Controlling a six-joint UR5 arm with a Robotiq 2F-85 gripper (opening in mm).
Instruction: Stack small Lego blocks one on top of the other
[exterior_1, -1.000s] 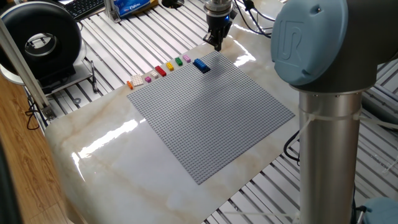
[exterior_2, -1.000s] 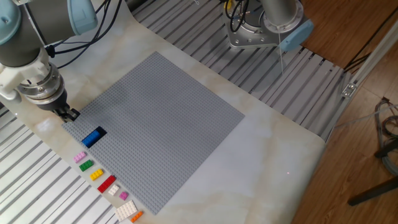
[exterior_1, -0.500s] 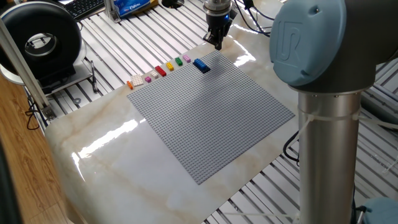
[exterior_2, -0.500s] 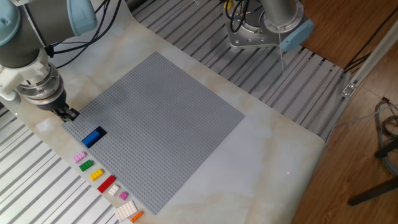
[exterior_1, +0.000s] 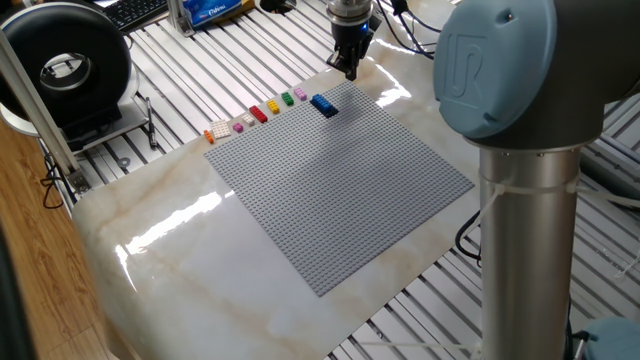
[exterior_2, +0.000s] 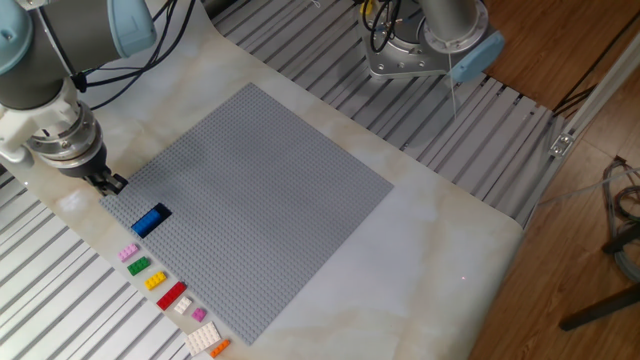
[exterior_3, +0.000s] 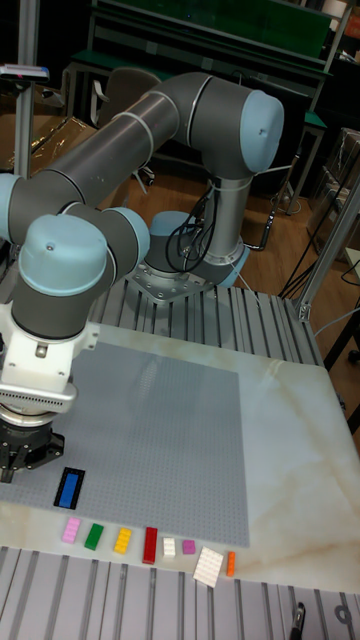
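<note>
A blue brick (exterior_1: 323, 105) (exterior_2: 150, 220) (exterior_3: 69, 487) sits on the grey studded baseplate (exterior_1: 340, 180) near its corner. It looks darker along its lower part. Beside the plate's edge lie small bricks in a row: pink (exterior_2: 128, 252), green (exterior_2: 138, 266), yellow (exterior_2: 155, 281), red (exterior_2: 172, 295) and orange (exterior_2: 220, 347). The same row runs from pink (exterior_1: 300, 93) to orange (exterior_1: 209, 136). My gripper (exterior_1: 349, 71) (exterior_2: 112, 183) (exterior_3: 20, 462) hangs just past the plate's corner, a short way from the blue brick. Its fingers taper to a shut point and I see nothing in them.
Two white bricks (exterior_2: 183, 306) (exterior_2: 204, 336) and a second pink one (exterior_2: 198, 315) lie in the same row. The marble slab (exterior_1: 170, 240) rests on slatted aluminium. The robot's base (exterior_2: 420, 50) stands at the far side, and a black reel (exterior_1: 65, 70) stands off the slab.
The gripper has stayed still by the plate's corner. The bricks have not moved.
</note>
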